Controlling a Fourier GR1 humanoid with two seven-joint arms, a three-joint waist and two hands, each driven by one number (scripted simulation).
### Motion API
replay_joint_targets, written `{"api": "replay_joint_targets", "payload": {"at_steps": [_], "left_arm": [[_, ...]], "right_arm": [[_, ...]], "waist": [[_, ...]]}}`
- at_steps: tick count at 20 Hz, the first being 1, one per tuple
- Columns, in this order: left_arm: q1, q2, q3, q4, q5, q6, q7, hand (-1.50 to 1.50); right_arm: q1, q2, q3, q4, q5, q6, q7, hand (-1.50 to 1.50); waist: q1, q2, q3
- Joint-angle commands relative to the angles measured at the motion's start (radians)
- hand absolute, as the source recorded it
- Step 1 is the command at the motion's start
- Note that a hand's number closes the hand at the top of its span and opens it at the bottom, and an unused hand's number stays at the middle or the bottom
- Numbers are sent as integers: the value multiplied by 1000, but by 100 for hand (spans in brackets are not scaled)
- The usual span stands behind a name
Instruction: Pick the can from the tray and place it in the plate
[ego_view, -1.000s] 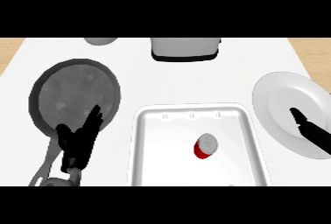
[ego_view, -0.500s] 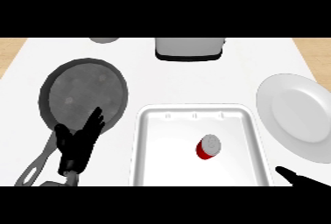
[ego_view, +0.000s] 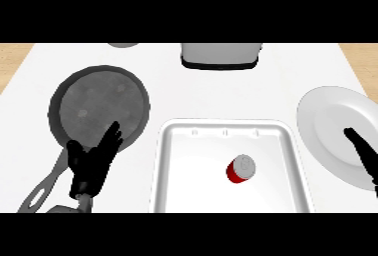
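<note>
The red can (ego_view: 241, 168) lies in the white tray (ego_view: 221, 123), not yet picked. The right hand (ego_view: 362, 156), fingers straight and empty, hangs over the plate (ego_view: 328, 116) and must next reach left for it. The left hand (ego_view: 90, 167) rests open.

The white counter (ego_view: 214, 97) fills almost the whole view under even light, with only soft shadows. Far beyond the left hand (ego_view: 88, 170), a light wood-toned strip (ego_view: 11, 52) shows past the counter's corner. A matching wood-toned patch (ego_view: 365, 57) lies far beyond the right hand (ego_view: 362, 152).
</note>
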Motion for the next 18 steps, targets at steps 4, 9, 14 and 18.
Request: {"api": "replay_joint_targets", "payload": {"at_steps": [4, 9, 14, 18], "left_arm": [[13, 26, 42, 12, 6, -51, 7, 0], [22, -15, 17, -36, -26, -9, 55, 0], [3, -18, 55, 32, -34, -55, -3, 0], [-6, -28, 90, 48, -22, -98, 2, 0]], "right_arm": [[-257, 171, 222, 94, 212, 114, 296, -150], [-314, 295, 275, 210, 292, 162, 365, -150], [-304, 409, 327, 258, 323, 186, 367, -150], [-307, 465, 288, 297, 326, 198, 304, -150]], "waist": [[3, 1, 0], [-2, -1, 1], [-10, 0, 1], [-10, 0, 1]]}}
